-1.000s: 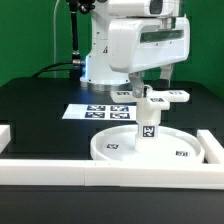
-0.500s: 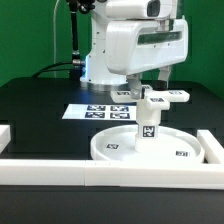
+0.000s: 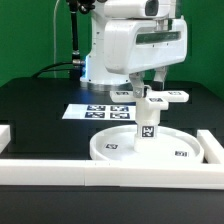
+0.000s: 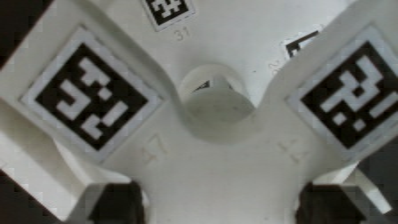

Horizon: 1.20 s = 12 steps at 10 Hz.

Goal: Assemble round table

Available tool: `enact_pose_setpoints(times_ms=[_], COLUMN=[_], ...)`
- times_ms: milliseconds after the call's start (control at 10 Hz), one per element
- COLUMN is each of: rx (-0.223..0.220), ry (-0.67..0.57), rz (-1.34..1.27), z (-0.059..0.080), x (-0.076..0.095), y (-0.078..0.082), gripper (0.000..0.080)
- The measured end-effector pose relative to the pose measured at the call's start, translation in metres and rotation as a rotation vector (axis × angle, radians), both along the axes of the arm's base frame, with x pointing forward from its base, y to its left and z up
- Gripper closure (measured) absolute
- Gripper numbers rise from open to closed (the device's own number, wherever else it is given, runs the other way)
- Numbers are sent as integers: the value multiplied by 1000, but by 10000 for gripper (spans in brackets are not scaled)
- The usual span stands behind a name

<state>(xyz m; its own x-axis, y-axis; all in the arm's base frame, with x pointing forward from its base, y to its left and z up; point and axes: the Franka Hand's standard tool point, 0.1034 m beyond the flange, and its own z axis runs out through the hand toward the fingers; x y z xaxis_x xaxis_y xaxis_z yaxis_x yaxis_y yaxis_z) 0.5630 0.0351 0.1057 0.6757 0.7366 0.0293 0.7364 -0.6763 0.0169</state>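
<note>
While white border rails line the near edge and the exterior view's right side of the black tabletop, the marker board lies flat behind the round disc. That rimmed white disc rests near the front rail, tags on its face. A short post stands upright at its centre, long axis vertical, one tag facing the camera. Above it the cross-shaped foot piece lies level, under the arm's fingers; whether they clamp it cannot be told.

From the wrist view, the foot piece fills the frame, white arms spreading from a central hub, each bearing a tag; dark fingertips flank the hub.
</note>
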Motion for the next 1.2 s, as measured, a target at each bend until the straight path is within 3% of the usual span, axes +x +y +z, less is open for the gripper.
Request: enact_pose_setpoints(times_ms=[400,600,1200], rx=[12,42,98], ry=[4,-4,-24], rz=[-252,-506,-1151], z=[0,0,0], x=[0,0,1], y=[-6,-9,1], gripper=[374,374,374])
